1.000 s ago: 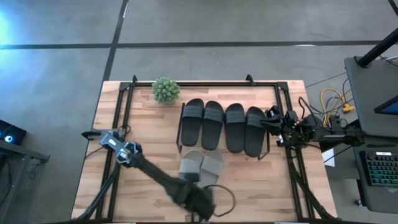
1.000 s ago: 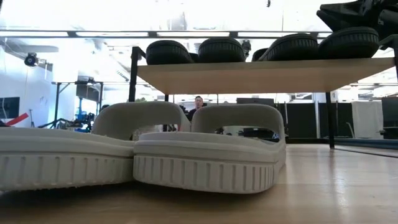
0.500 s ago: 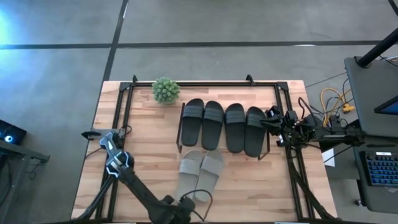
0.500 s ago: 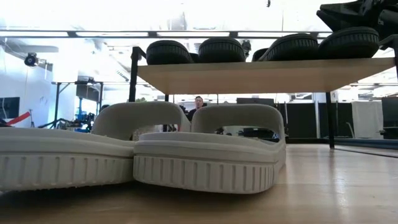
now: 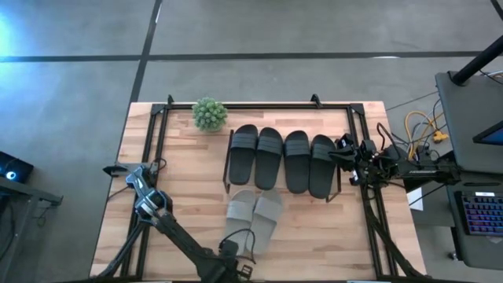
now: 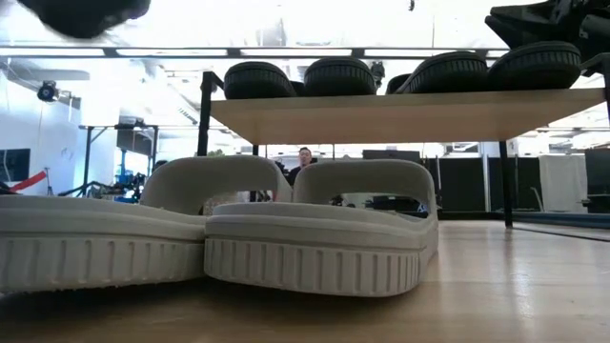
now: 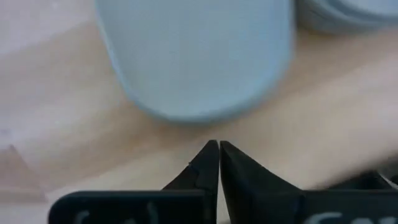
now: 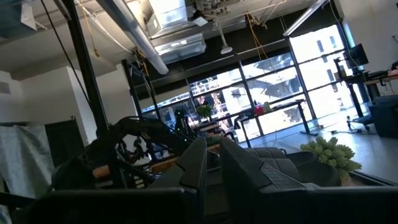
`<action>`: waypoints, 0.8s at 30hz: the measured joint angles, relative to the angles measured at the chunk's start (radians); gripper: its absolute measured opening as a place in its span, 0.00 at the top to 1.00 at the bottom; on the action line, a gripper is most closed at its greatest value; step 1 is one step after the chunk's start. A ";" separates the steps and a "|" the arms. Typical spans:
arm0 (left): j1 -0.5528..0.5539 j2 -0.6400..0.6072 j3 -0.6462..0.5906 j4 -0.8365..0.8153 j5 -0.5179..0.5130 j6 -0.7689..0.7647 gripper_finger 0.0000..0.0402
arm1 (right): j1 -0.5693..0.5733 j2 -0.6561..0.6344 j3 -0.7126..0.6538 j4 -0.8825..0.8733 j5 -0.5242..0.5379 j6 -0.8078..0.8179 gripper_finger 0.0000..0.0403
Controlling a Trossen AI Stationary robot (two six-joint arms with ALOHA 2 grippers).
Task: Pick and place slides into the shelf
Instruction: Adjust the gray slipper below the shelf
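Two pale slides (image 5: 253, 215) lie side by side, soles down, on the wooden table in front of the shelf (image 6: 400, 115). In the low view they fill the foreground (image 6: 315, 233). Several black slides (image 5: 281, 159) rest on the shelf's top board. My left gripper (image 7: 219, 155) is shut and points down at the bare table just near of one pale slide's rounded end (image 7: 199, 68), apart from it. In the high view it hangs at the table's near edge (image 5: 234, 253). My right gripper (image 5: 348, 156) waits beside the shelf's right end, its fingers (image 8: 211, 158) a narrow gap apart with nothing between.
A small green plant (image 5: 209, 114) stands at the far left of the shelf. A black rail frame (image 5: 157, 141) runs round the table. Bare wood lies left and right of the pale slides. A person (image 6: 303, 157) shows far off in the room behind.
My left gripper has drawn a little toward the table's left edge and sunk toward the table in front of the pale slides; it now shows at the low view's top left. Its wrist has rolled. The slides have not moved.
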 joint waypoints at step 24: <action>0.327 -0.016 -0.091 -0.009 -0.216 0.612 1.00 | 0.000 0.003 0.000 0.000 0.034 0.000 0.90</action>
